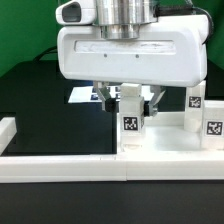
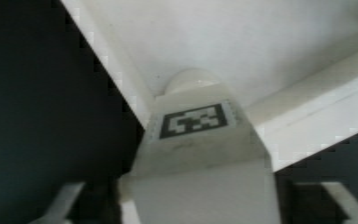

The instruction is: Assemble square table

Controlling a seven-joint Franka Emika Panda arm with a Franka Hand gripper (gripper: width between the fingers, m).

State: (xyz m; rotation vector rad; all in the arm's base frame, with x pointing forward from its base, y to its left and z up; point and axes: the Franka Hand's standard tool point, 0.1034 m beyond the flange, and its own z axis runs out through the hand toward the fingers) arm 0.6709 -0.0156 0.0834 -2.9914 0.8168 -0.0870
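The square table's white panel (image 1: 170, 150) lies flat against the border wall at the exterior view's right. A white leg (image 1: 130, 122) with a black-and-white tag stands upright at the panel's near left corner. In the wrist view the leg (image 2: 197, 150) fills the middle, with the panel (image 2: 247, 45) beyond it. My gripper (image 1: 129, 104) hangs over this leg, one finger on each side. In the wrist view the gripper (image 2: 194, 208) is open, with a dark gap between each finger (image 2: 69, 200) and the leg. Two more tagged legs (image 1: 195, 100) (image 1: 213, 127) stand at the right.
The long low white border wall (image 1: 60, 166) runs along the front and turns up at the left end (image 1: 8, 128). The black table surface (image 1: 50, 115) lies at the left. A flat white piece (image 1: 82, 95) shows behind the gripper.
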